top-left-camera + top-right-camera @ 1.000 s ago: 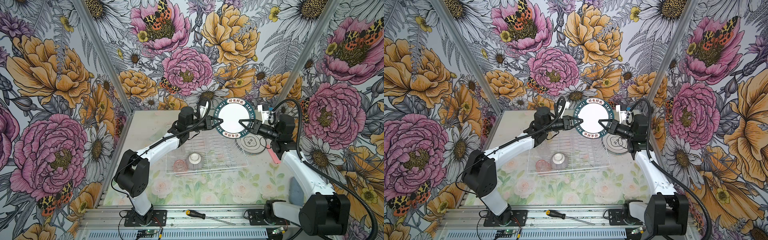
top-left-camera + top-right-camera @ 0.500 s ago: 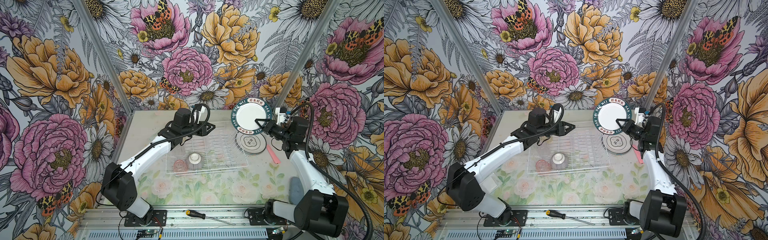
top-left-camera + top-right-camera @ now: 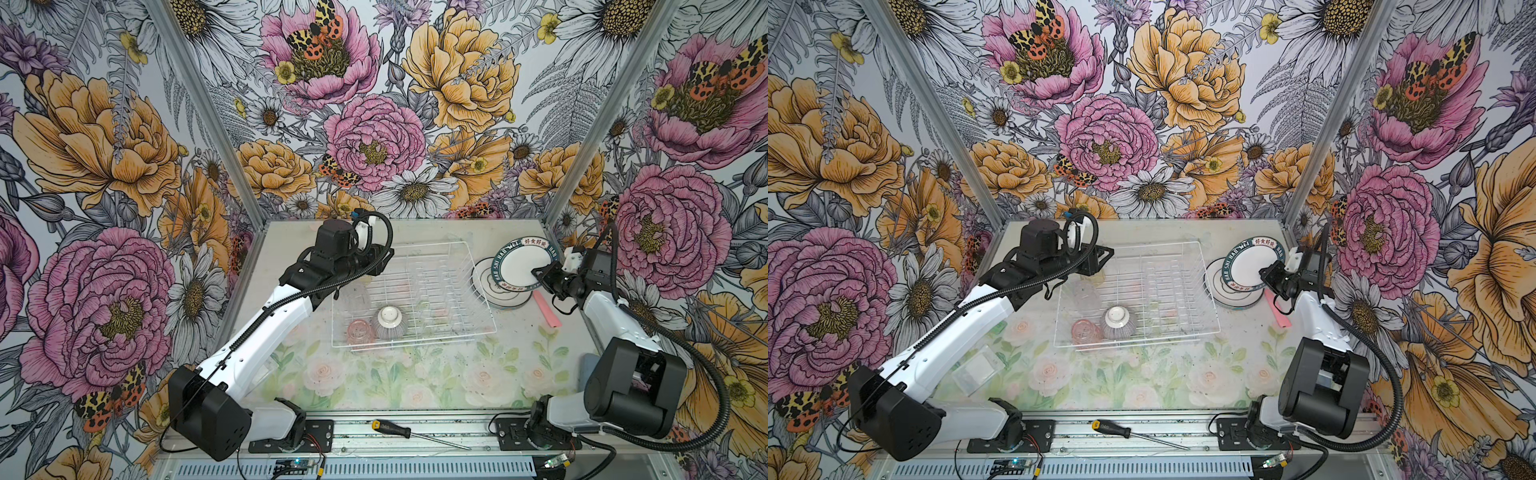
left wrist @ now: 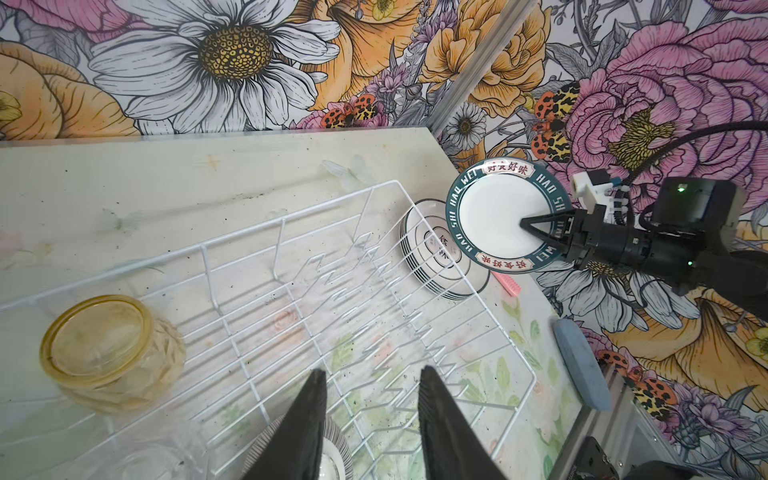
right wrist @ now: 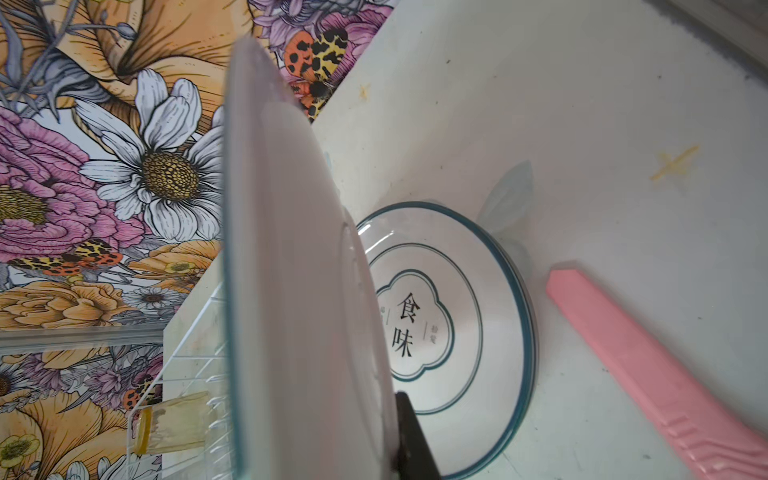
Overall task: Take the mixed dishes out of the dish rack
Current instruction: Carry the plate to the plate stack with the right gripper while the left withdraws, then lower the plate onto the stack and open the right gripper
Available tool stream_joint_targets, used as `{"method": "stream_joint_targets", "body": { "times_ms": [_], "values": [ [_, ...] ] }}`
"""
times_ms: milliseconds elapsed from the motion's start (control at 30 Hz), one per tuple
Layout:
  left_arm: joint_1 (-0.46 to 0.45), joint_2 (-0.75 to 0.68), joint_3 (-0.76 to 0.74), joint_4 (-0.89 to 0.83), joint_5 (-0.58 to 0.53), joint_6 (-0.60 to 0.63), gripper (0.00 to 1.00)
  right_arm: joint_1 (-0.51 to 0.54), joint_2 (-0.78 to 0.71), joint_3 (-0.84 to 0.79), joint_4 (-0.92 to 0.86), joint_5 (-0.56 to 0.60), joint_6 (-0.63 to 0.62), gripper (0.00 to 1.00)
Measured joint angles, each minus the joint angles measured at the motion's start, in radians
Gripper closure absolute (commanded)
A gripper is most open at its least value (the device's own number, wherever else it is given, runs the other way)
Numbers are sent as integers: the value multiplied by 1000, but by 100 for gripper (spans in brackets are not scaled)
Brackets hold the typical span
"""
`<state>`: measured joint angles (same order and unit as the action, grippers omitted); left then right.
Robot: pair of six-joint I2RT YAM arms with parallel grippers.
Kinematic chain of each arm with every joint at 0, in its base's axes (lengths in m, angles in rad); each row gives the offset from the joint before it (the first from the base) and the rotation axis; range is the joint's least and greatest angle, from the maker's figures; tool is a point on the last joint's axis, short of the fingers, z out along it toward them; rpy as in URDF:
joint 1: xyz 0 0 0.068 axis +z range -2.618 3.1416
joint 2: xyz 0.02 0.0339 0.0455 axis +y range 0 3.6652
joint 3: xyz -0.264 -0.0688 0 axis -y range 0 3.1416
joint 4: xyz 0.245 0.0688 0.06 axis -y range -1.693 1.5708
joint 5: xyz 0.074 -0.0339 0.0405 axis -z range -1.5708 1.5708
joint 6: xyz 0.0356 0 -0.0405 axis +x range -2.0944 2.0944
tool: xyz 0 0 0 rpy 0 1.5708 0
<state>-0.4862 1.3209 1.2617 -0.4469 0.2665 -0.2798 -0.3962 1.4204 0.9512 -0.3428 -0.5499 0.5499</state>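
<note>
The right fingers [image 4: 540, 226] pinch the rim of a round white, green-lettered plate [image 3: 517, 262]. It is tilted above the plate stack [image 3: 498, 297] just beside the white wire dish rack's [image 3: 432, 291] right edge. The left fingers [image 4: 307, 415], parted and empty, hover over its far-left corner.

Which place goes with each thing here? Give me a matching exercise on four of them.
Things:
1. raised plate
2. ribbed bowl
3. yellow tumbler
4. screwdriver

Places:
A. foot up in the dish rack, beside the pink tumbler
B. on the front rail, outside the rack
C. clamped in the right gripper, over the plate stack
D. in the rack's far left corner

Pairs: 1-C, 2-A, 3-D, 4-B
</note>
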Motion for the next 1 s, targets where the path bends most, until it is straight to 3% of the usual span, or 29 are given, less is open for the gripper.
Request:
{"method": "stream_joint_targets", "body": {
  "times_ms": [500,1000],
  "values": [
    [5,-1,0,-3,-13,19,61,0,134,-8,-23,-31,-21,100],
    [5,-1,0,-6,-12,19,61,0,169,-8,-23,-50,-28,85]
  ]
}}
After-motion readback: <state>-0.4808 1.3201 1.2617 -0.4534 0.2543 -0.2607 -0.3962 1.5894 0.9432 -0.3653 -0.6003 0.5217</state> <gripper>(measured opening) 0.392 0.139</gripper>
